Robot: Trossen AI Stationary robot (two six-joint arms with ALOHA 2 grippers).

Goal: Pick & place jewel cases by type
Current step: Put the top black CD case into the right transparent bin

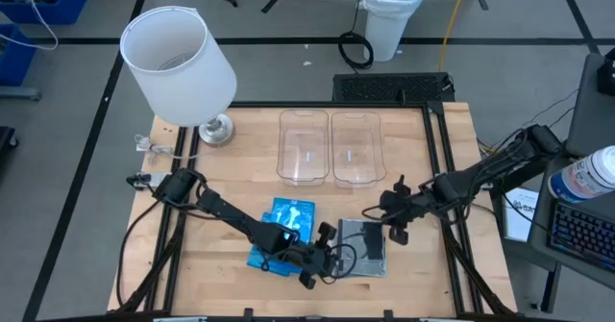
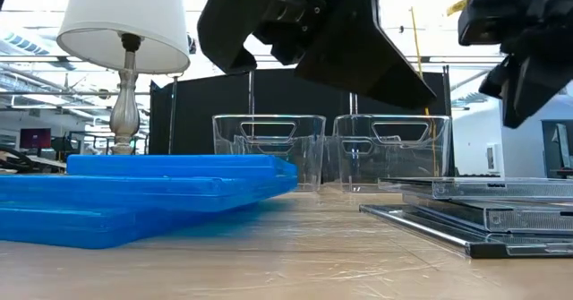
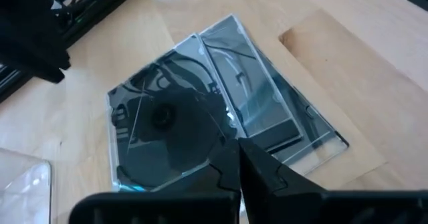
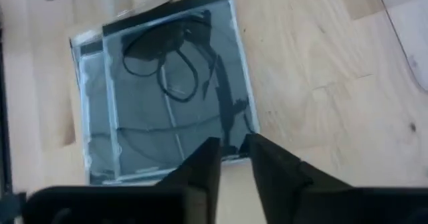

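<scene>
Left gripper (image 1: 322, 264), fingers pressed together with nothing between them, hovers at the near edge of the dark jewel cases (image 1: 363, 248), a small stack lying flat on the wooden table (image 1: 240, 159). Right gripper (image 1: 392, 228) (fingers slightly parted, holding nothing) hangs over that stack's far corner. Blue jewel cases (image 1: 286, 231) lie just beside the dark stack. Two clear bins (image 1: 330, 147) stand beyond the stack.
</scene>
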